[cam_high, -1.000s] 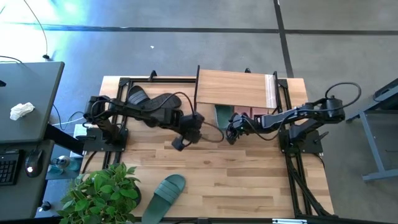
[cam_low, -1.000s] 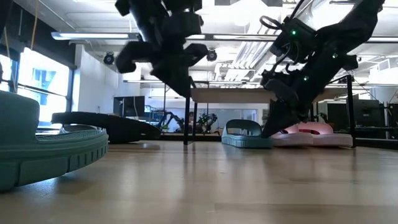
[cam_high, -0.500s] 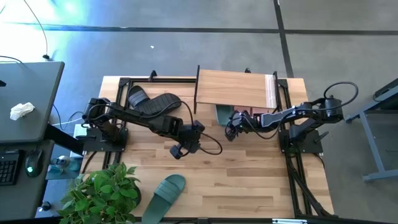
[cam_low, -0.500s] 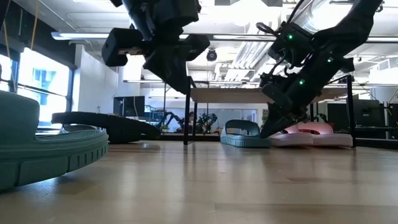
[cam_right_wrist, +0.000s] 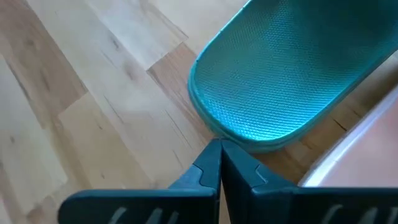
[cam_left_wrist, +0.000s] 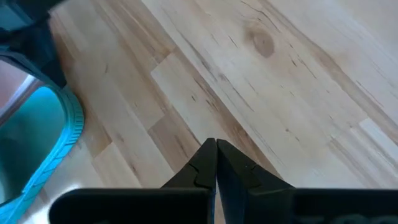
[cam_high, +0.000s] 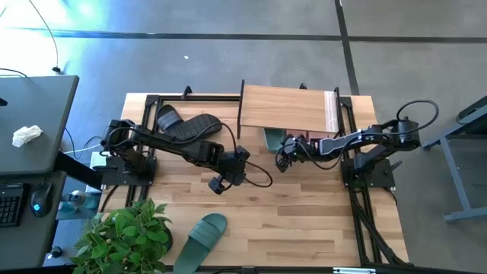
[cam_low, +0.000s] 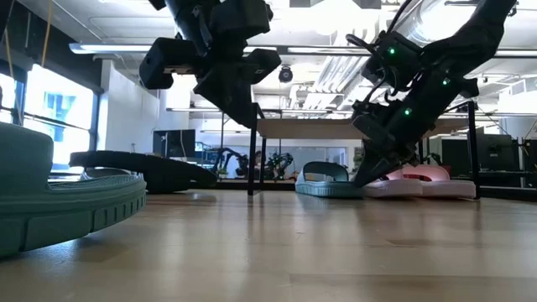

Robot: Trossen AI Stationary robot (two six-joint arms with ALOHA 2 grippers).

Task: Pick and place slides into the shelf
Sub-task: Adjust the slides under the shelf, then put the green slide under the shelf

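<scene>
- Two dark arms meet near the middle of a pale wooden worktop [cam_high: 304, 221], seen from above, with the shelf [cam_high: 288, 109] standing along the far edge.
- The right gripper [cam_high: 280, 162] sits low just in front of the shelf, its jaws pressed together and holding nothing; its tip is at the heel of a dark green slide [cam_right_wrist: 280, 74], and contact cannot be told.
- That green slide [cam_high: 272, 139] lies partly under the shelf's plank top, with a pale pink slide [cam_low: 419, 180] just beside it toward the right arm's side.
- The left gripper [cam_high: 218, 183] hangs over bare worktop near the centre, jaws also closed and empty, as its wrist camera shows [cam_left_wrist: 216, 163].
- A pair of black slides [cam_high: 186, 125] rests on the far left part of the worktop, beside the shelf and behind the left arm.
- The second dark green slide [cam_high: 202, 240] lies alone near the front edge, well apart from both grippers, next to a leafy potted plant [cam_high: 125, 236].
- A grey desk [cam_high: 30, 125] with a crumpled white cloth [cam_high: 27, 135] stands off to the left.
</scene>
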